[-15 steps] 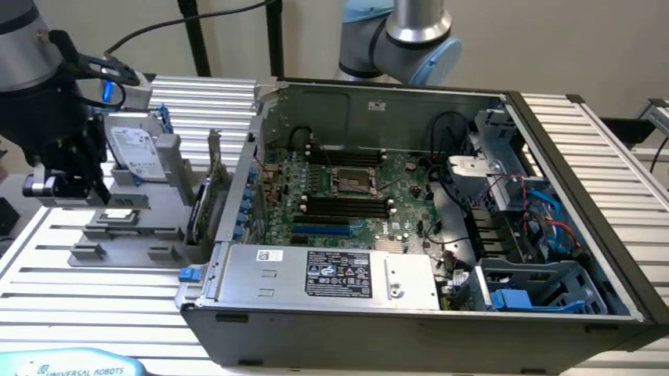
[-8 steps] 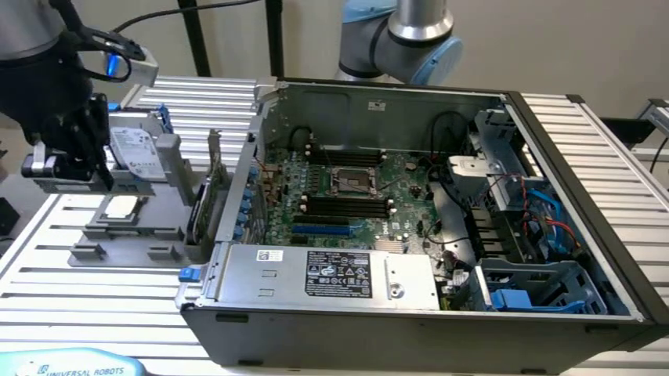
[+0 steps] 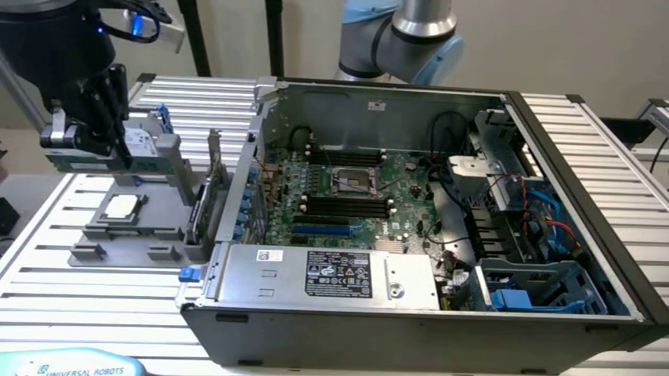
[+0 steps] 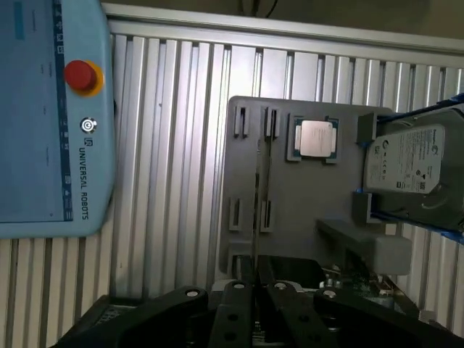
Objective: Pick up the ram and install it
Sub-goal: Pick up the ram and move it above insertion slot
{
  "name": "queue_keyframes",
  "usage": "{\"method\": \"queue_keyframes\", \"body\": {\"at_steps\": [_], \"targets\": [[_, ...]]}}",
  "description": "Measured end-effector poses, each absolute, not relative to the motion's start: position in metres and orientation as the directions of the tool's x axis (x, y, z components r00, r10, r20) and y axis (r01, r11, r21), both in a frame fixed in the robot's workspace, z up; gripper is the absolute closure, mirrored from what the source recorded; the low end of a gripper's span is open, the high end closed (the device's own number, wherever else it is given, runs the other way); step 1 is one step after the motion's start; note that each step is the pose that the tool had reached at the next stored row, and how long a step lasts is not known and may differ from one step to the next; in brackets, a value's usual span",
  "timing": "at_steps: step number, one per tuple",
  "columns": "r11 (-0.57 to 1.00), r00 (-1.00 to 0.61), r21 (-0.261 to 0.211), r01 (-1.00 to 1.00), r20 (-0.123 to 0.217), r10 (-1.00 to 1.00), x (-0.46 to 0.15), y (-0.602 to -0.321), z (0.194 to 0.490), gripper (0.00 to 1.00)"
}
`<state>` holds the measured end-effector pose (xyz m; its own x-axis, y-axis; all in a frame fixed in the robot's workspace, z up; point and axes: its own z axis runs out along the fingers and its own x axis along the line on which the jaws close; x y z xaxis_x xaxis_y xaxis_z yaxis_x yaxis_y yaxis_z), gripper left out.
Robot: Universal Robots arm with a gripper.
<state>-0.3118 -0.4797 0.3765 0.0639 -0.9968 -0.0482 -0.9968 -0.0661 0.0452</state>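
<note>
My black gripper hangs at the exterior view's left, above the grey parts tray. It is shut on the ram, a narrow greenish stick lying level under the fingers. In the wrist view the ram appears edge-on as a thin dark line running out from between the fingers of the gripper, over the tray's empty slot holders. The open computer case holds the motherboard, whose black memory slots lie to the exterior view's right of the gripper.
On the tray sit a silver processor chip, a hard drive in a blue bracket, and an upright green expansion card. A blue teach pendant with a red stop button lies on the slatted table. Cables and drive cages crowd the case's right side.
</note>
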Motion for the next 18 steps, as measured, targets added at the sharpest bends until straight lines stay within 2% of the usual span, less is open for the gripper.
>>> {"method": "queue_keyframes", "body": {"at_steps": [12, 18], "targets": [[-0.068, 0.064, 0.043, -0.997, -0.097, -0.993, -0.257, -0.480, 0.393, 0.86], [-0.069, 0.064, 0.043, -0.997, -0.107, -0.992, -0.230, -0.480, 0.393, 0.86]]}}
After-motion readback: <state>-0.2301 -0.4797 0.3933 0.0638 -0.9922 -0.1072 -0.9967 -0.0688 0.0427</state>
